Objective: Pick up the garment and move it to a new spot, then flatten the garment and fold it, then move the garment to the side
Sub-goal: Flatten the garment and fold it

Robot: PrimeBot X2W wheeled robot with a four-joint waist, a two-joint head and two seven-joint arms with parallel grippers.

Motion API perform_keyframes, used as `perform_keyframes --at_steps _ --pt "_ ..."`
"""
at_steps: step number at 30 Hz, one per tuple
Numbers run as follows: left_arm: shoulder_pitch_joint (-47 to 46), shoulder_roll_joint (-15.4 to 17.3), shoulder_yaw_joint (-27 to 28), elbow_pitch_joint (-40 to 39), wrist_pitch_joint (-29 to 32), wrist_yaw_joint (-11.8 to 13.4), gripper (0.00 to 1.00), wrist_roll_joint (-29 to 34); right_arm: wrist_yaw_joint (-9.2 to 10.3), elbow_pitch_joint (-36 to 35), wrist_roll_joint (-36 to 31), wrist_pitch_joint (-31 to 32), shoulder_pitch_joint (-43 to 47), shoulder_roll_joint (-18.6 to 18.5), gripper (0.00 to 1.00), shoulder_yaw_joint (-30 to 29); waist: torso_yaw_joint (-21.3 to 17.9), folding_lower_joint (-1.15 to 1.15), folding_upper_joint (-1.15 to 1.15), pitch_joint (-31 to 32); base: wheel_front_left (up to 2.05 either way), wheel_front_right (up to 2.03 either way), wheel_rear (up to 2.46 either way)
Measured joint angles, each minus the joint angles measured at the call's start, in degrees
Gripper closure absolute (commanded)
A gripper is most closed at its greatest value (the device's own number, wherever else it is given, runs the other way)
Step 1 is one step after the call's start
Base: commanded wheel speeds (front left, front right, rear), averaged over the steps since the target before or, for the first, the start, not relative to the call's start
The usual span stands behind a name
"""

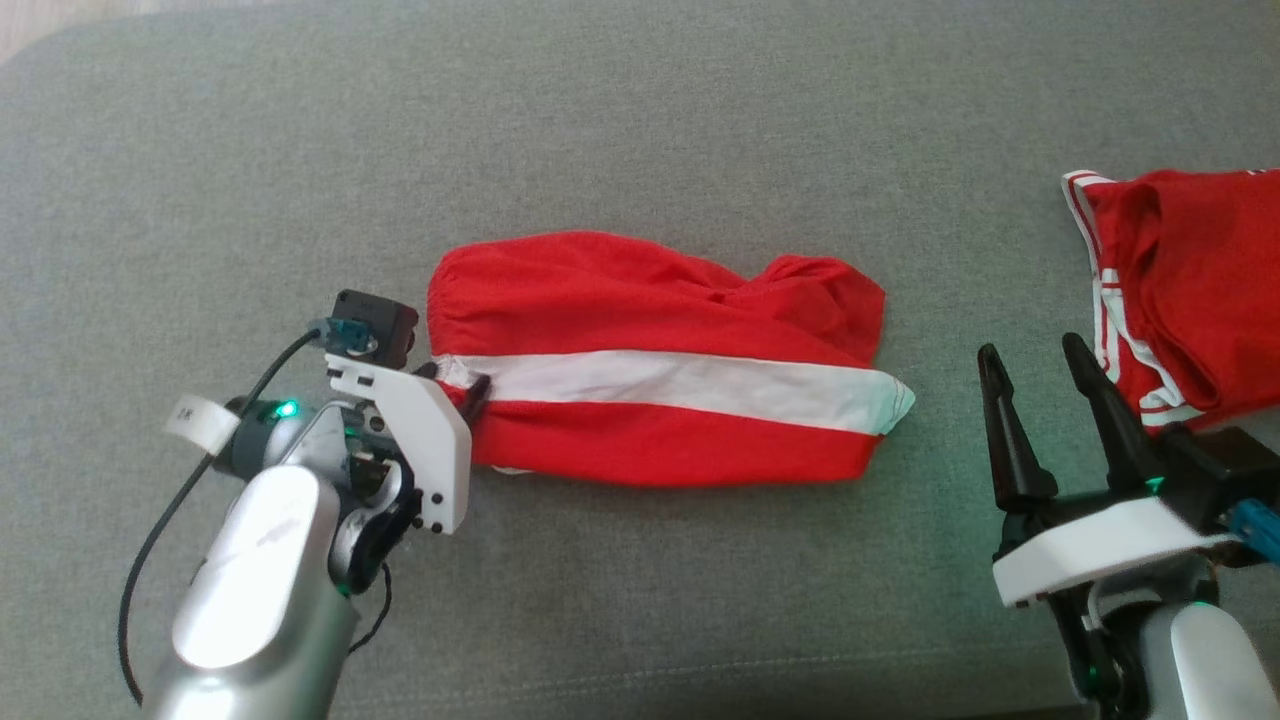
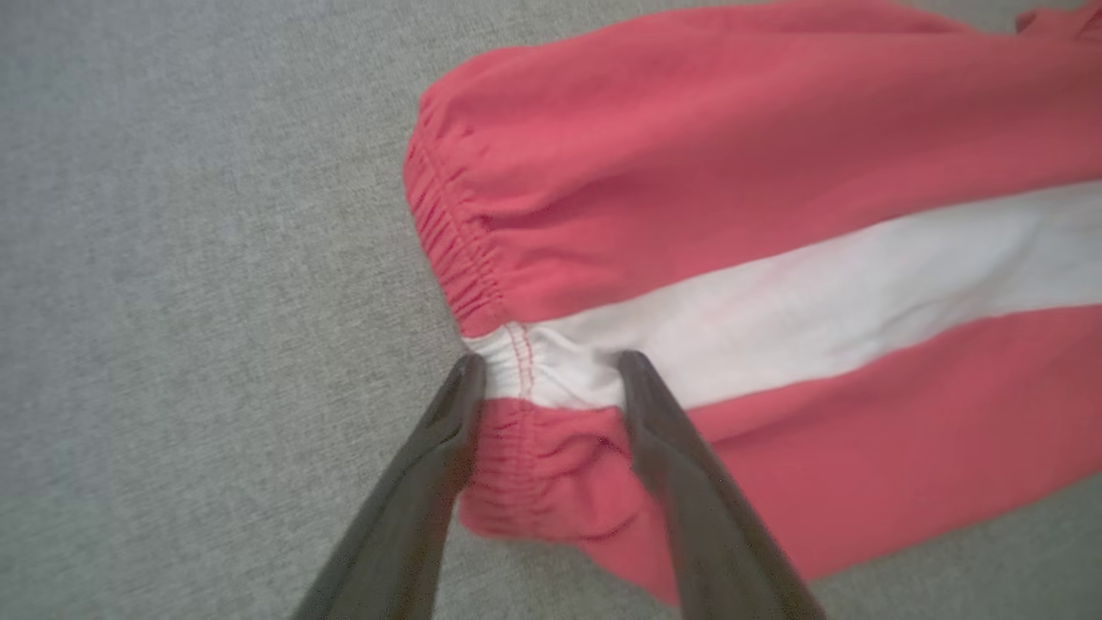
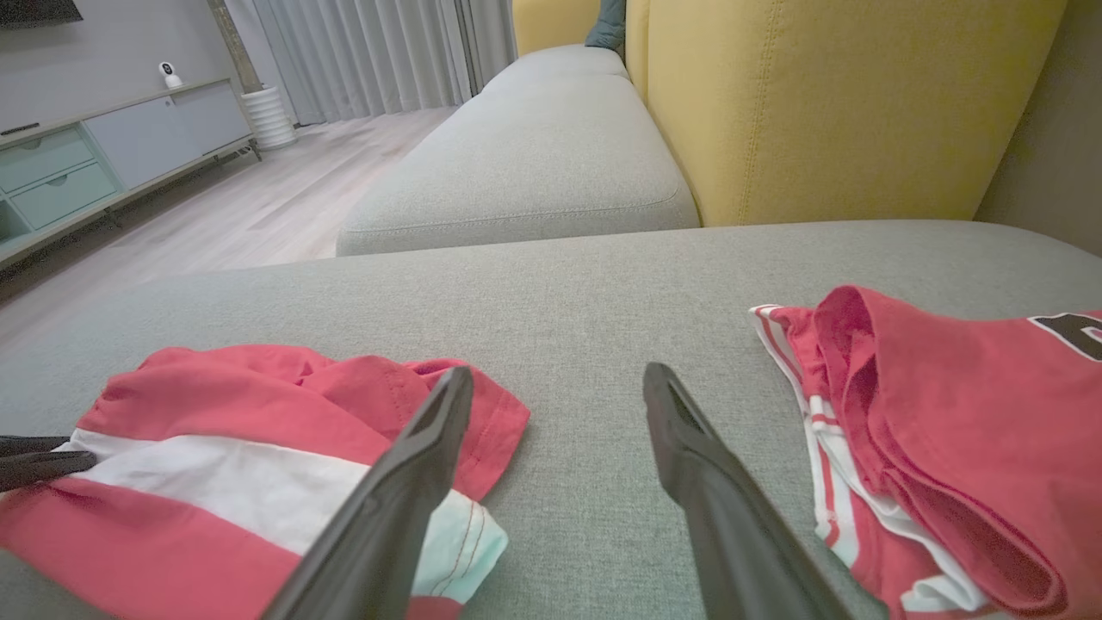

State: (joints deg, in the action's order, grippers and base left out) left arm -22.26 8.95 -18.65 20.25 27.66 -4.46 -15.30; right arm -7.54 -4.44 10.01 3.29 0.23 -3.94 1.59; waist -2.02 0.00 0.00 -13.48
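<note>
Your left gripper (image 2: 551, 362) straddles the shorts (image 1: 650, 300) at the elastic waistband, on the white stripe (image 1: 680, 385). Jaws apart, probably not pinching yet, though it's blurry there. Close fully on the waistband before lifting. Right gripper (image 1: 1031, 348) is spread and empty, so use it on the far hem. Shorts lie mid-cushion (image 1: 640, 120): red, rumpled, roughly flat.

The right gripper (image 3: 560, 375) is positioned above a grey woven-fabric sofa seat (image 3: 551, 275). Directly ahead of the gripper, a second grey seat cushion (image 3: 525, 164) extends away. Ahead and to its right stands a yellow upholstered backrest (image 3: 826, 103). Ahead and to its left: pale wood-plank floor (image 3: 258, 198), a low pale-green drawer cabinet (image 3: 77, 164), grey pleated curtains (image 3: 370, 52), a grey wall (image 3: 112, 43).
</note>
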Motion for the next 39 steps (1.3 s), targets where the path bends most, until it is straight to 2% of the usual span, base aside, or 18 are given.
perform_keyframes --at_steps 2,3,4,8,15,20,23,28,36,37,38,39 --pt "0.0 0.14 -0.1 -0.1 0.04 0.01 0.6 0.0 0.0 0.04 0.1 0.0 -0.25 0.01 0.0 0.0 -0.01 0.0 0.0 -0.15 0.0 0.0 0.0" --pt "0.0 0.14 -0.12 -0.2 0.01 0.01 0.66 -0.01 0.0 0.09 0.1 0.0 -0.49 0.02 0.0 0.01 0.0 0.0 0.0 -0.15 0.0 0.0 0.0" --pt "-0.01 0.14 -0.2 -0.36 -0.01 0.08 0.66 -0.01 0.0 0.1 0.1 0.0 -0.83 0.03 0.0 0.01 0.01 0.0 0.0 -0.17 0.0 0.0 0.0" --pt "-0.01 0.2 -0.76 -1.51 -1.14 0.51 0.89 0.01 0.0 0.34 0.11 0.0 -1.09 0.03 0.0 0.01 0.05 0.0 0.0 -0.11 0.0 0.0 0.0" --pt "0.0 0.41 -0.82 -3.59 -2.63 1.23 0.88 0.01 0.0 1.92 0.66 1.01 -0.85 0.0 0.0 0.55 0.26 0.0 0.0 0.38 0.0 0.0 0.0" --pt "0.08 0.41 -1.11 -4.5 -2.82 1.53 0.9 0.01 0.0 5.89 2.45 3.36 -0.42 -0.19 0.0 4.48 0.7 0.0 0.0 0.55 0.0 0.0 0.0" --pt "0.47 0.42 -1.2 -5.41 -3.09 1.77 0.93 0.01 0.0 8.6 3.63 3.36 0.38 -0.22 0.0 6.69 1.11 0.0 0.0 0.47 0.0 0.0 0.0" --pt "1.01 0.44 -1.54 -5.84 -3.12 1.93 1.0 0.01 0.0 13.55 4.7 3.27 0.09 -0.23 0.0 7.04 1.68 0.0 0.0 0.23 0.0 0.0 0.0" --pt "1.01 0.66 -1.93 -6.32 -3.12 2.03 1.0 -0.01 0.0 17.78 7.28 1.63 -4.55 -0.27 0.0 8.23 2.06 0.0 0.0 -0.22 0.0 0.0 0.0" --pt "1.01 0.68 -2.0 -6.45 -3.12 2.04 1.0 -0.01 0.0 18.08 7.34 1.21 -5.05 -0.38 0.07 8.59 2.08 0.0 0.0 -0.24 0.0 0.0 0.0" --pt "1.01 0.71 -2.07 -6.58 -3.13 2.21 1.0 -0.01 0.0 18.33 7.92 1.19 -5.47 -0.41 0.53 8.93 2.12 0.0 0.0 -0.27 0.0 0.0 0.0" --pt "1.01 0.73 -2.14 -6.73 -3.14 2.38 1.0 -0.01 0.0 18.52 8.36 1.16 -5.73 -0.44 0.87 9.17 2.14 0.0 0.0 -0.29 0.0 0.0 0.0"
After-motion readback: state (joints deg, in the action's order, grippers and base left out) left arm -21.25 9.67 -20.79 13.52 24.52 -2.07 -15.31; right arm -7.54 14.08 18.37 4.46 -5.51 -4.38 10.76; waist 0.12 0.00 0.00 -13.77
